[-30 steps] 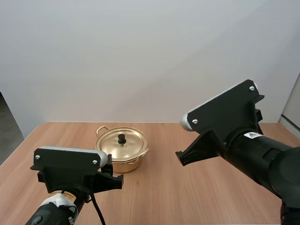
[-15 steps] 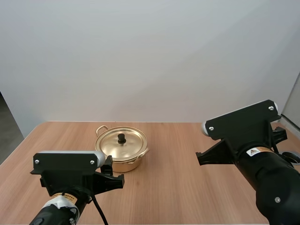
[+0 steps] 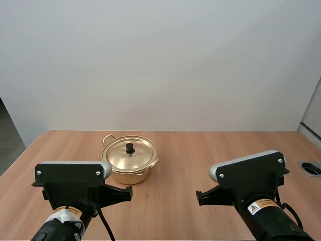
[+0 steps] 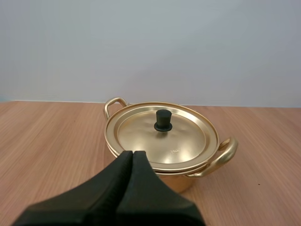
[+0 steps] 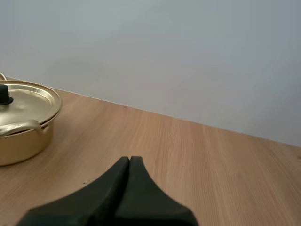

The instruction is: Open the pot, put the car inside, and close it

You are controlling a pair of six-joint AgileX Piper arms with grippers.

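A small golden metal pot (image 3: pixel 129 174) stood on our wooden table (image 3: pixel 200 150), left of the table's middle and toward its far edge, with the lid (image 3: pixel 131 155) seated flat on the rim. The pot was shallow and round, polished to a brassy shine. It carried two looped handles of the same metal: one handle (image 4: pixel 114 104) at the far left, the other handle (image 4: pixel 225 151) at the near right, on the side of our right arm. A short black knob (image 4: pixel 163 120) rose upright from the centre of the lid, and the lid's raised outer ring caught the light around a slightly dished middle.

Our left gripper (image 4: pixel 132 157) hung low just in front of the pot. Its two black fingers were pressed together into a single dark wedge with nothing between them. The tips pointed at the pot's near wall and, as far as we could tell, did not touch it. Our right gripper (image 5: pixel 129 161) was likewise closed on nothing, its fingers lying side by side. It was held above the table well to the right of the pot and aimed toward the far edge. From the camera above, both arms sat near the table's front edge, the left one close to the pot and the right one well apart from it.
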